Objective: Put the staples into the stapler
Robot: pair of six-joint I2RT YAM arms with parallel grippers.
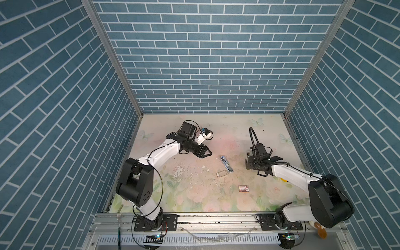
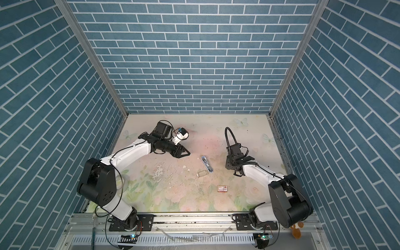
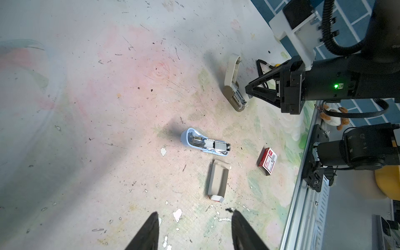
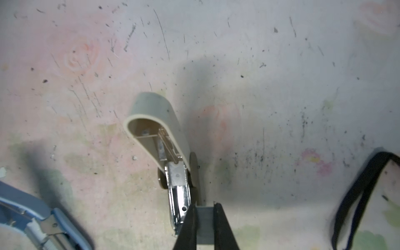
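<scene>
In the right wrist view my right gripper (image 4: 204, 207) is shut on a short grey strip of staples (image 4: 204, 225), held just beside the shiny metal channel of a beige stapler (image 4: 160, 129). That stapler stands on the table with its lid swung up and open. The left wrist view shows this stapler (image 3: 232, 84) at the right gripper (image 3: 248, 91) tips. A blue stapler (image 1: 226, 164) lies open mid-table, with a small pale tray (image 1: 221, 174) next to it; I cannot tell what it holds. My left gripper (image 3: 194, 227) hovers open and empty, left of the blue stapler.
A red-and-white printed box (image 1: 244, 188) lies nearer the front rail (image 1: 216, 218). A black loop rests beside my right gripper. Worn, flaked patches mark the floral table cover (image 1: 179, 171). Blue brick walls enclose three sides.
</scene>
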